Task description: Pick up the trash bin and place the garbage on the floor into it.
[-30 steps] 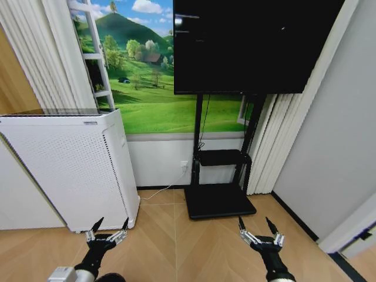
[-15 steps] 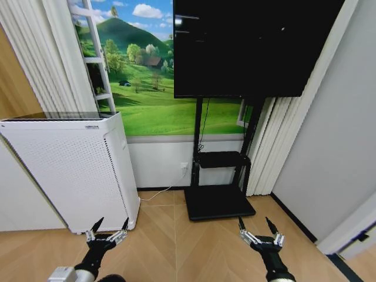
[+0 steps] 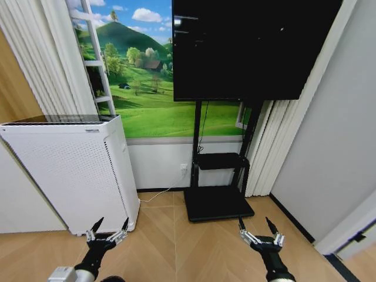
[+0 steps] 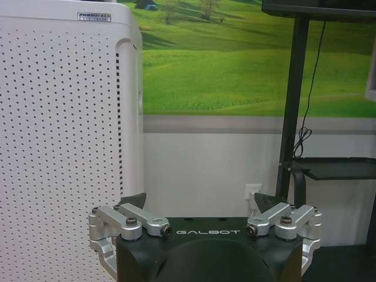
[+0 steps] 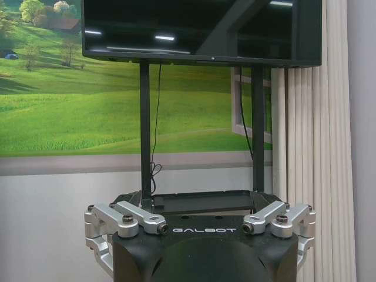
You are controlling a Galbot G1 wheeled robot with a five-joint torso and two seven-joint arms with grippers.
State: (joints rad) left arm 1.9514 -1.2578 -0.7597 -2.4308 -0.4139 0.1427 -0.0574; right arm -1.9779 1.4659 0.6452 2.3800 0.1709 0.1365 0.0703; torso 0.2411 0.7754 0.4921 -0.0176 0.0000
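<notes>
While both arms hang low over the floor:
Left gripper [image 3: 108, 225]: spread, facing air purifier [image 3: 70, 170].
Right gripper [image 3: 257, 225]: spread, facing TV stand [image 3: 218, 202].

Both arms held low and forward, grippers spread.

The left gripper [image 3: 110, 225] pointed ahead at the lower left of the head view, its fingers [image 4: 134, 201] wide apart with nothing between them. The right gripper [image 3: 255, 224] sat level with it at the lower right, fingers [image 5: 267, 211] likewise parted and empty, wrist straight.
</notes>
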